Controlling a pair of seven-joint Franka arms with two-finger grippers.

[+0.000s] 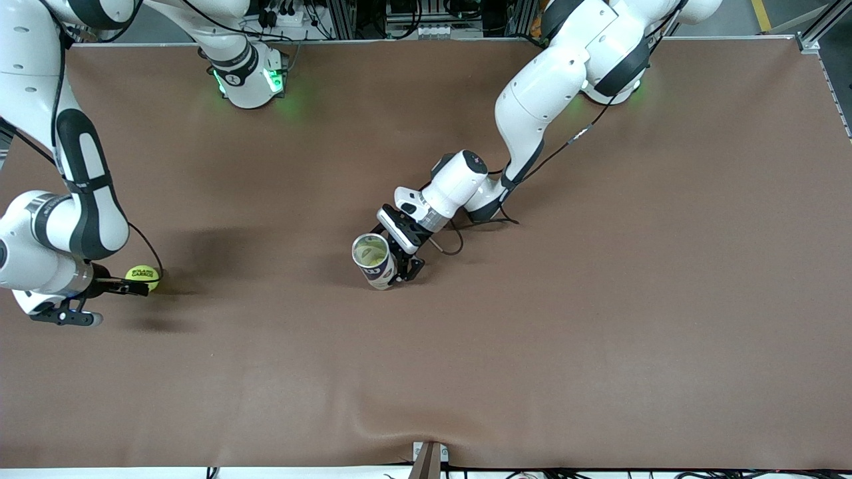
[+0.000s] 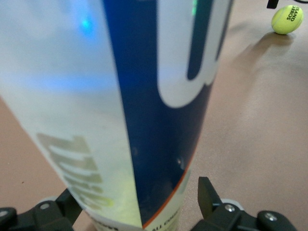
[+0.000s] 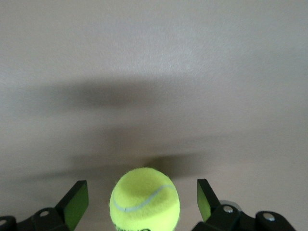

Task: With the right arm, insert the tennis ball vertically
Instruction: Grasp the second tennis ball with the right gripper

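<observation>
1. Brown matting covers the surface (image 1: 599, 332), and you have two task items on it: a tennis ball (image 1: 142, 276) near the right arm's end and an upright can (image 1: 374, 261) near the middle.
2. Your right end effector (image 1: 136, 287) is low at the ball. In the right wrist view its fingers (image 3: 76, 203) stand wide apart on either side of the ball (image 3: 145, 199), with a visible gap on each side, so you have no grip on it.
3. Look at the ball itself: yellow-green, with dark lettering on it, resting on the surface and casting a shadow toward the middle of the surface.
4. Your left end effector (image 1: 398, 266) is at the can, which stands with its open mouth facing up and shows a blue and white label.
5. In the left wrist view the can (image 2: 120, 106) fills most of the frame, its base sitting between the two spread fingers (image 2: 207, 195). One finger stands clear of the can wall; the other is close against it, and you cannot tell whether it touches.
6. From that same left wrist view you can see the ball (image 2: 287, 19) well apart from the can.
</observation>
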